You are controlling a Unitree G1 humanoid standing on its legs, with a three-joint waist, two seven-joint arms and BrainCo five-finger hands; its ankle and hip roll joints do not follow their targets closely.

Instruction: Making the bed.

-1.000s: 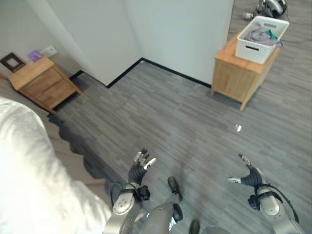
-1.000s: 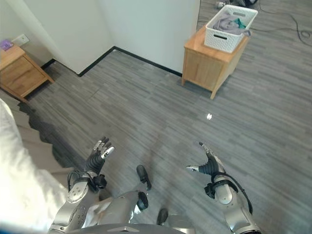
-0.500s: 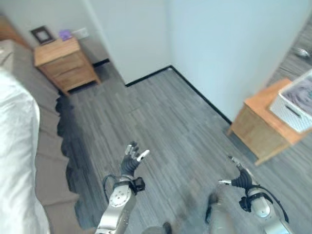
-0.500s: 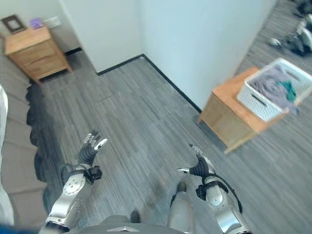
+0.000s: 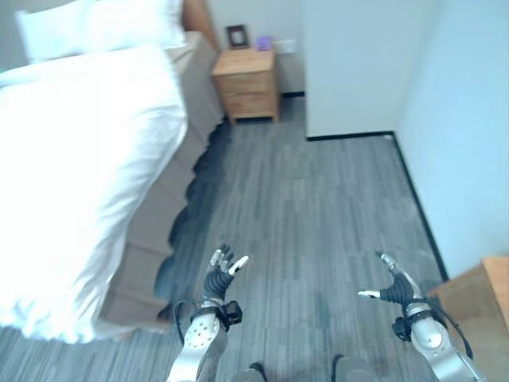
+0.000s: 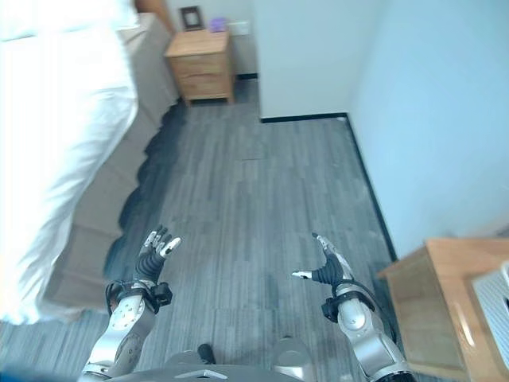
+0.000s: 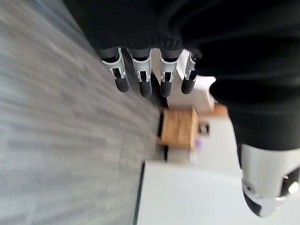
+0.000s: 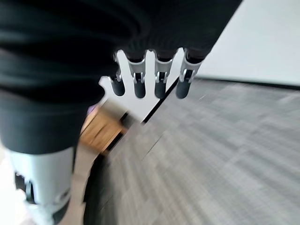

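The bed (image 5: 163,215) lies along the left, its beige base showing below a white duvet (image 5: 71,167) that hangs over the side, with a white pillow (image 5: 95,24) at the head. My left hand (image 5: 218,274) hovers over the grey floor near the bed's foot corner, fingers straight and empty. My right hand (image 5: 396,288) floats further right over the floor, fingers spread, also holding nothing. The left wrist view shows straight fingers (image 7: 140,75), and so does the right wrist view with its fingers (image 8: 159,77).
A wooden nightstand (image 5: 246,95) with a small picture frame (image 5: 236,35) stands by the bed's head against the back wall. A white wall corner (image 5: 358,72) juts in at the right. A wooden cabinet (image 6: 433,306) sits at the lower right. A dark scalloped shadow (image 5: 191,215) runs beside the bed.
The camera has swung left, bringing more of the bed into view and pushing the cabinet to the lower right. Both hands stay open and raised in about the same pose.
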